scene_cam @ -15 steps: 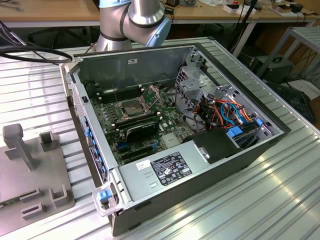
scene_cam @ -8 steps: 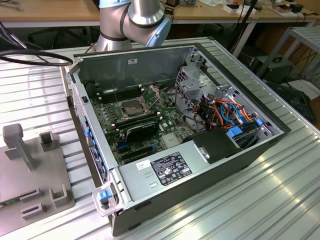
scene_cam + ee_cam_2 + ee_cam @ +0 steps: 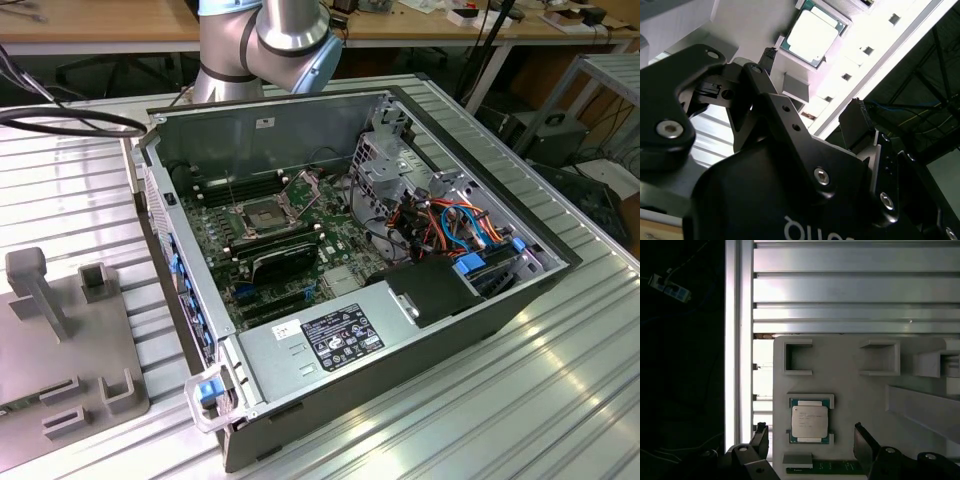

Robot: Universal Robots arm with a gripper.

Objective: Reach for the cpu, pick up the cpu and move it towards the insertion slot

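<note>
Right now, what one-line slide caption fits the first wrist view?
Open claw hovers over the cpu, which sits in its holder on the grey fixture plate.

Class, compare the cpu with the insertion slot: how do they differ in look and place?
The cpu has a pale silvery top; the insertion slot has a dark centre in a metal frame. The cpu lies on a grey holder plate outside the computer case; the insertion slot sits inside it. Both are square.

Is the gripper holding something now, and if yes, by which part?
Nothing is held. The gripper is open; the cpu lies untouched on the grey plate.
</note>
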